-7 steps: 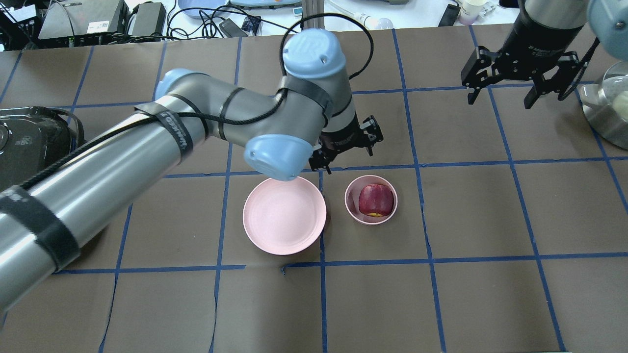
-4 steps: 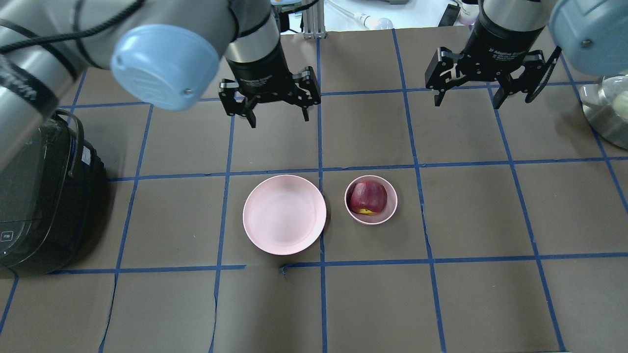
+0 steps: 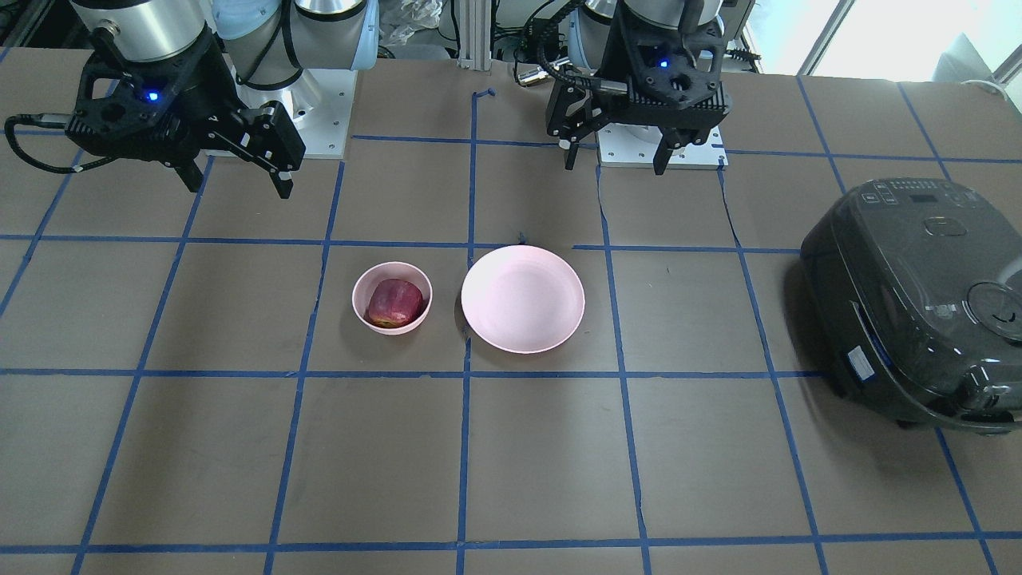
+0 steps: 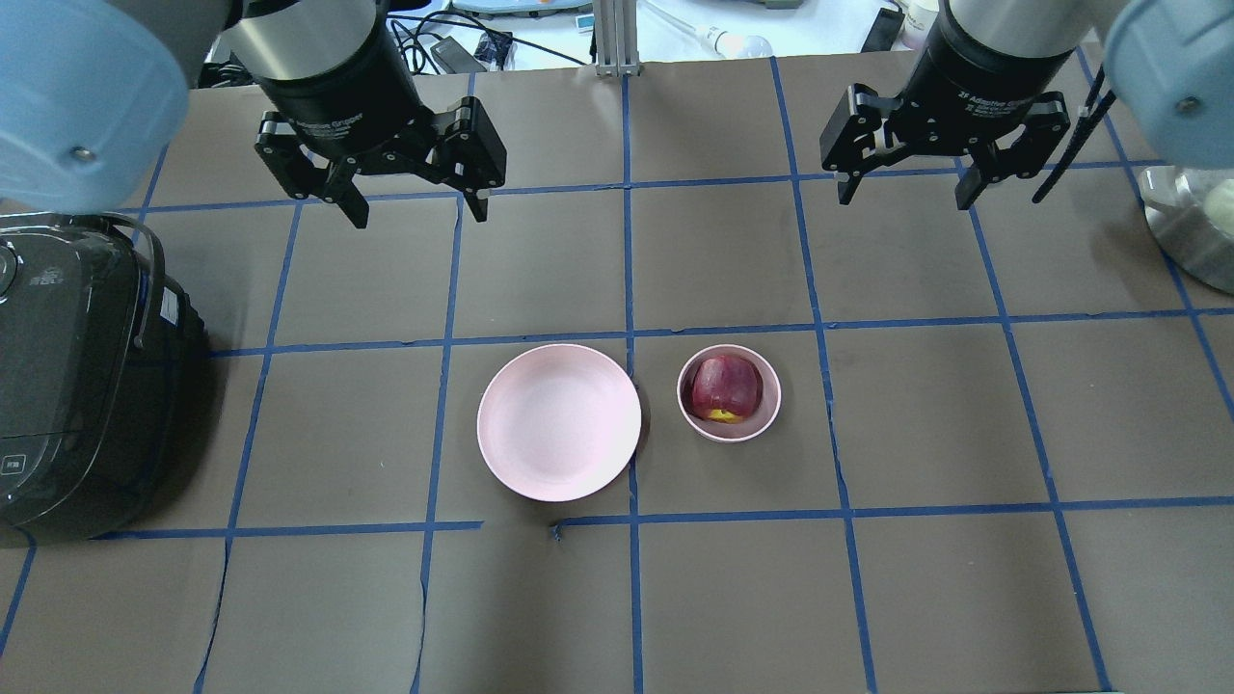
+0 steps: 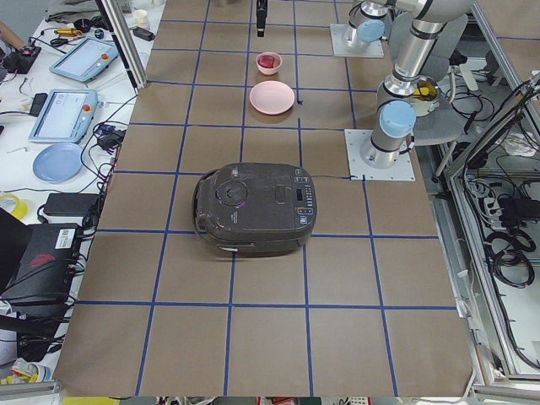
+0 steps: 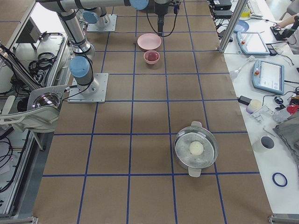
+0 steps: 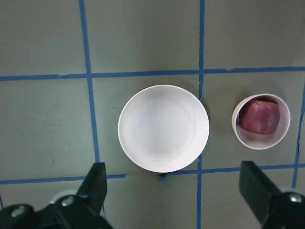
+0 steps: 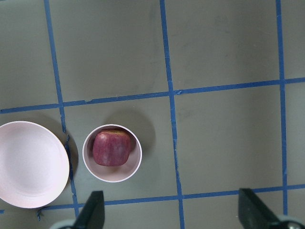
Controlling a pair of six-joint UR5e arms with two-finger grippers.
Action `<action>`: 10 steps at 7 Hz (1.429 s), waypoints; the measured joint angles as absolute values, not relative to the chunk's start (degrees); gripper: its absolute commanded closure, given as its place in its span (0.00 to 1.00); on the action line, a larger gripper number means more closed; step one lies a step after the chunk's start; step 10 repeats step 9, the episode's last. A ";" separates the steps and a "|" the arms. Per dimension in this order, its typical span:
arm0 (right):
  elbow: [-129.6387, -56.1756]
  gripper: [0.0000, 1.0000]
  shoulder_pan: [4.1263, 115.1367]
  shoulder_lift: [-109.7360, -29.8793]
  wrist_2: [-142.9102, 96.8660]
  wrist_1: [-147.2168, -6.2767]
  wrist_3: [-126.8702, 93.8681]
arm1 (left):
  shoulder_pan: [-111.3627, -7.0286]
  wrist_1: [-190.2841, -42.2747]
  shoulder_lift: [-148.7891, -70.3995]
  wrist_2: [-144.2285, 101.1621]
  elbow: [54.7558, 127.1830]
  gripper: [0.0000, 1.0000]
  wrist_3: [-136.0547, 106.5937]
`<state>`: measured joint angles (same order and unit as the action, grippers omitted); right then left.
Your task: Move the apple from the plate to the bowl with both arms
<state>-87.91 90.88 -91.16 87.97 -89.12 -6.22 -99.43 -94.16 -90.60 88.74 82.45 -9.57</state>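
A: Overhead exterior view, largest item first. What covers the desk (image 4: pixel 868 598)?

B: Matte brown sheets, flat, ruled into squares by blue tape lines. At its left end sits a rice cooker (image 4: pixel 77 386), glossy dark plastic, rounded box shape with a carrying handle.

A: Arms?

B: Both are smooth grey-silver tubes with light blue joint caps. Left end effector (image 4: pixel 413 200): black, angular, fingers spread wide, nothing between them, raised above the far row of squares. Right end effector (image 4: pixel 904 185): same build, also released and empty, raised over the far right squares. Both stand well apart from the dishes.

A: Dishes?

B: Plate (image 4: pixel 559 421): wide, shallow, round, pale pink, matte surface, bare inside. It straddles a blue tape line near desk centre. Just beside it on the right, not touching, is the bowl (image 4: pixel 766 416): smaller, deeper, same pale pink, thin rim.

A: Apple location?

B: Apple (image 4: pixel 725 386) lies inside the bowl. Dark red streaked skin, roundish but slightly blocky, yellow-orange patch on the near side. It fills most of the bowl's interior.
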 measured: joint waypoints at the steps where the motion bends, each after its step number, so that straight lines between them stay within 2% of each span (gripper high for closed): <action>1: -87.92 0.00 90.88 -91.23 87.56 -89.20 -6.19 | -97.87 -94.38 -90.24 88.73 82.59 0.00 -9.07; 10: -87.97 0.00 90.53 -91.35 88.15 -89.13 -6.32 | -95.89 -92.52 -89.76 88.81 84.49 0.00 -3.09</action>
